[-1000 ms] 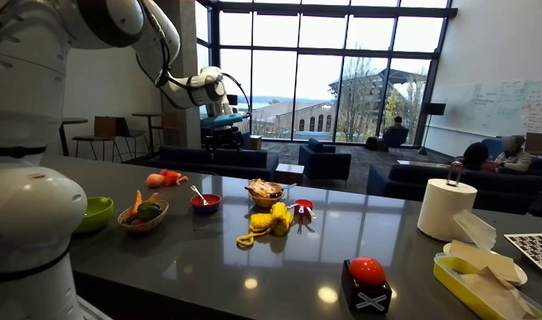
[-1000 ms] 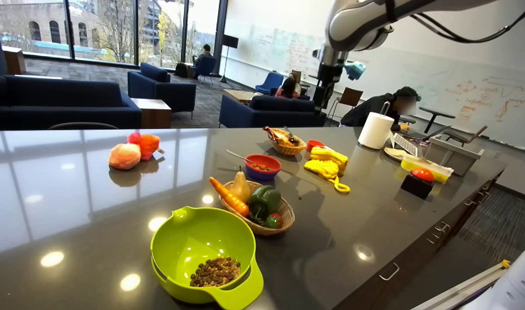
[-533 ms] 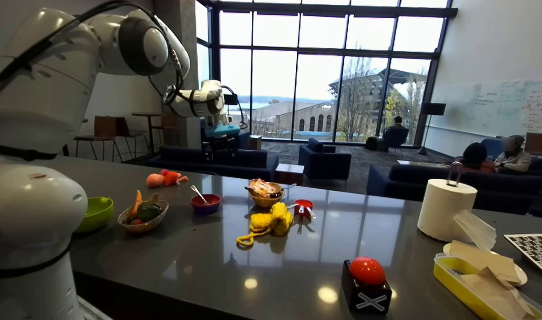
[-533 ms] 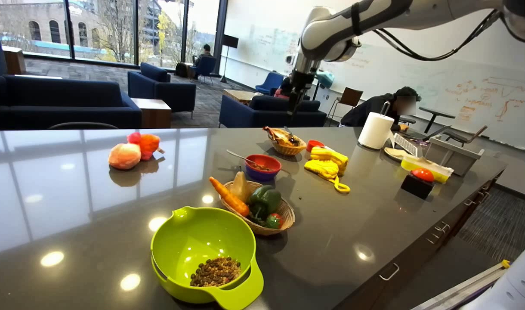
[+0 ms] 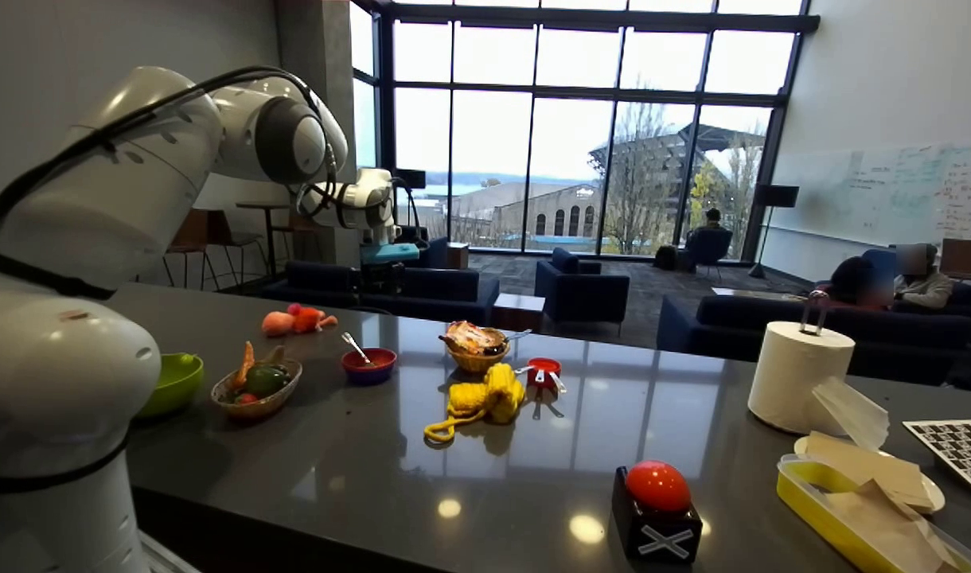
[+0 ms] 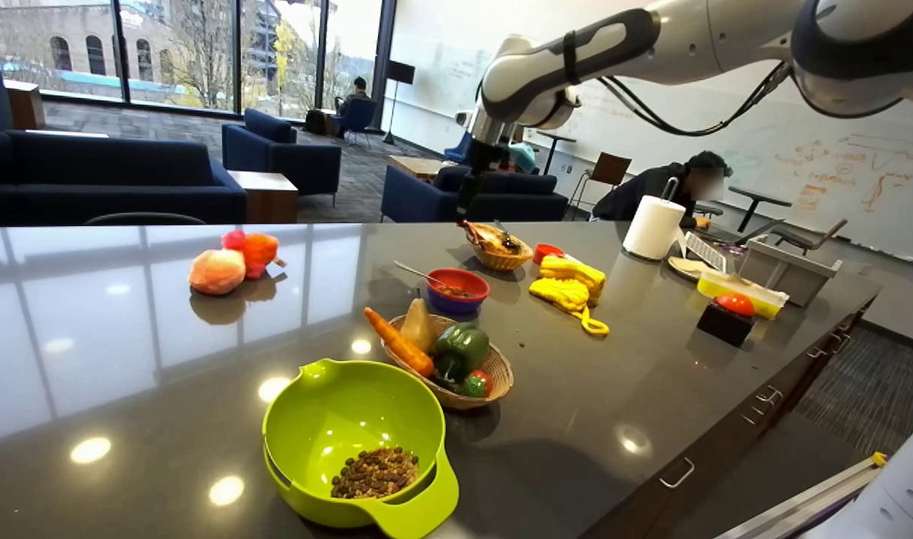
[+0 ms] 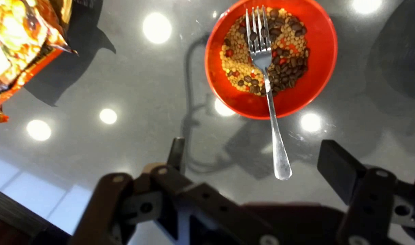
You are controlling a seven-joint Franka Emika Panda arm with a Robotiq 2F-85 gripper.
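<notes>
I'm getting strong daylight from the windows, burnt nearly white beyond the red bowl; the wall to its left looks dim. The glossy bench mirrors the windows as pale glare beside the red bowl in both exterior views. A square blur masks a face well right of the red bowl in an exterior view. On my wrist view, hard white glints surround the red bowl, and the packet to its left is overexposed, with a dark shadow between them. The fork over the red bowl is sharp; the hand below is dark and softly out of focus.
</notes>
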